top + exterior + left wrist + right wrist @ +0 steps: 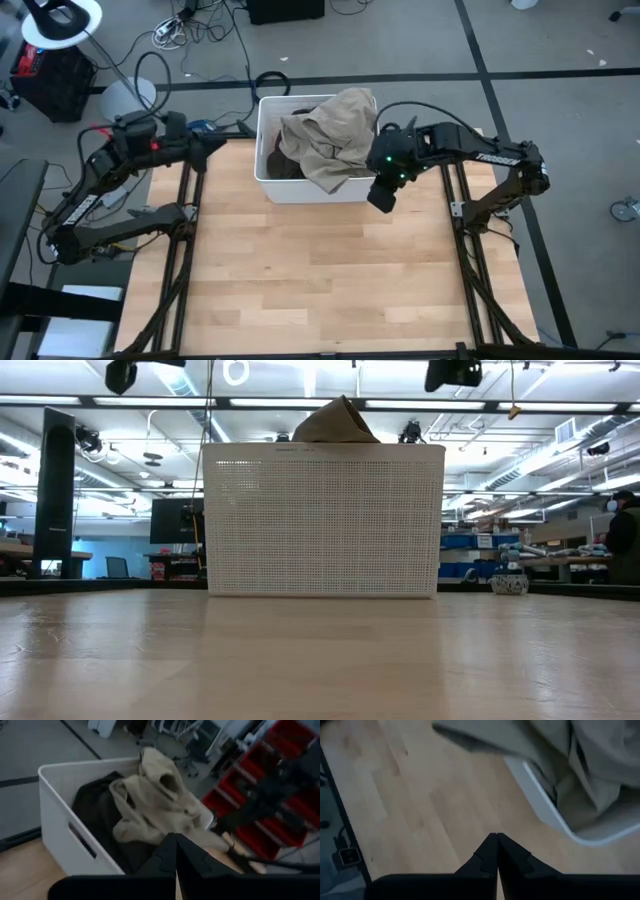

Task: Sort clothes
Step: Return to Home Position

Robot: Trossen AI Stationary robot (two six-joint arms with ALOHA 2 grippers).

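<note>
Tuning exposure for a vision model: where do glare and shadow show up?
Low view: ceiling strip lights glare behind the white bin, which reflects faintly on the table. High view: light looks even across the table. Left wrist view: the black garment lies shaded inside the bin.

Noted white perforated bin (300, 192) upright at far middle of pale wooden surface (320, 280); slot handle (82, 840) in one wall. Grey floor (560, 130) all round, crossed by black tape lines (420, 78). Ring lamp (62, 22) off far left corner, loose cables (190, 25) nearby. Red storage trays (250, 785) beyond bin. Person (625, 540) at room's right edge, low view.
</note>
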